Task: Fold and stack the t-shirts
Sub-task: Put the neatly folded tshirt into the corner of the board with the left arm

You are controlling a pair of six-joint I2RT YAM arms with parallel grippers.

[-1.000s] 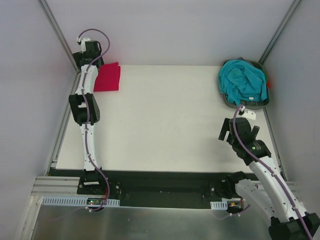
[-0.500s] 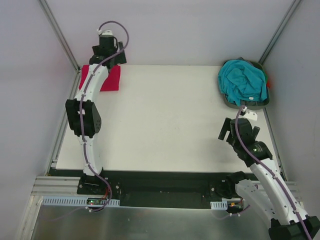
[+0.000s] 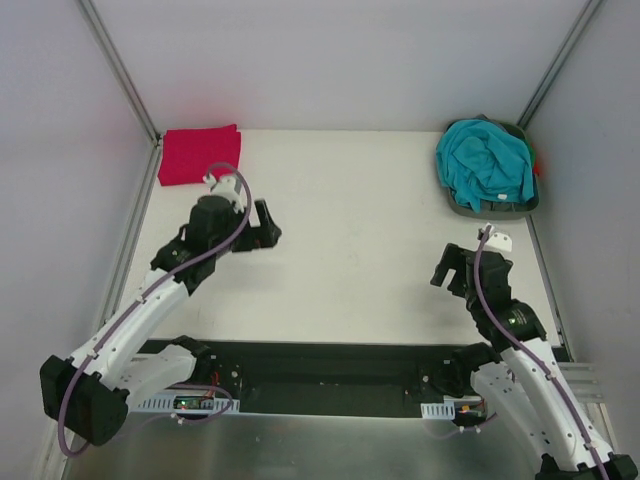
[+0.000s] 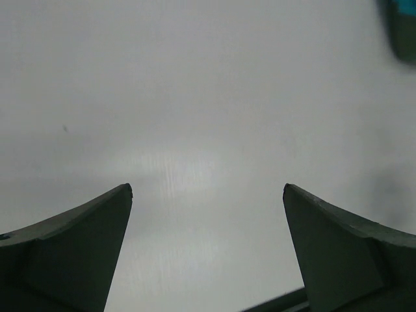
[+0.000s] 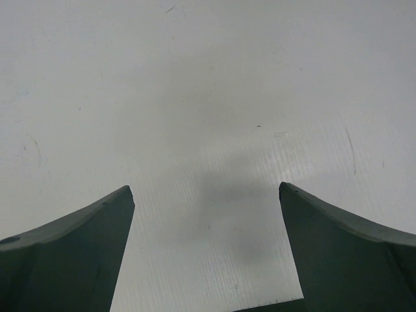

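Observation:
The crimson-red t-shirt [image 3: 199, 154] lies folded flat in the table's far left corner. The teal t-shirt [image 3: 487, 161] is bunched up in the dark grey-green tray [image 3: 496, 209] at the far right; a blurred teal edge [image 4: 402, 29] shows at the top right of the left wrist view. My left gripper [image 3: 268, 228] is open and empty over the bare table, well in front of the red t-shirt. My right gripper [image 3: 446, 268] is open and empty over the table, in front of the tray. Both wrist views show open jaws over bare white table.
The white table [image 3: 340, 230] lies between grey walls with metal corner posts [image 3: 118, 72]. A black rail [image 3: 320, 365] and both arm bases run along the near edge.
My left arm has pulled back from the far left corner, off the red t-shirt, and swung toward the table's middle left. The right gripper has barely moved.

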